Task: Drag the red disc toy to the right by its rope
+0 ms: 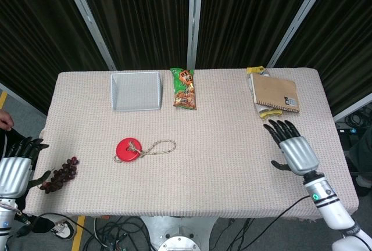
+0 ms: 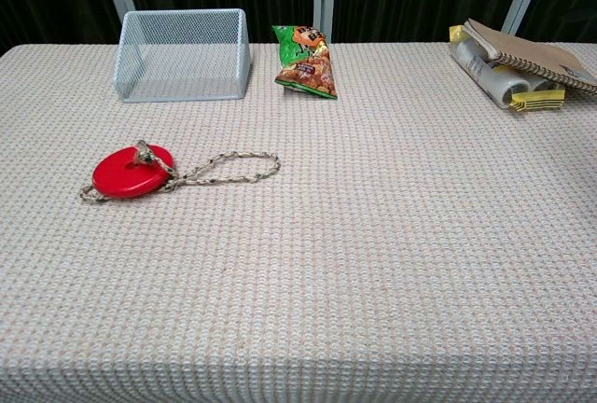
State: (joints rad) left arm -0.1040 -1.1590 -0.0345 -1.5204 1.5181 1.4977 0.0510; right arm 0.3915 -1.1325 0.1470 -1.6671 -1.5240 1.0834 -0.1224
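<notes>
The red disc toy (image 1: 126,149) (image 2: 131,171) lies flat on the left half of the table. Its rope (image 1: 157,146) (image 2: 229,169) is knotted on top of the disc and trails rightward in a loop on the cloth. My right hand (image 1: 293,148) hovers over the right part of the table, fingers spread and holding nothing, far from the rope. Off the table's left edge, my left hand (image 1: 16,168) is open with fingers apart. Neither hand shows in the chest view.
A wire mesh basket (image 1: 136,90) (image 2: 183,54) stands at the back left. A snack bag (image 1: 184,89) (image 2: 304,60) lies at the back centre. A notebook on a rolled paper (image 1: 274,94) (image 2: 519,61) sits at the back right. Grapes (image 1: 60,175) lie at the front left.
</notes>
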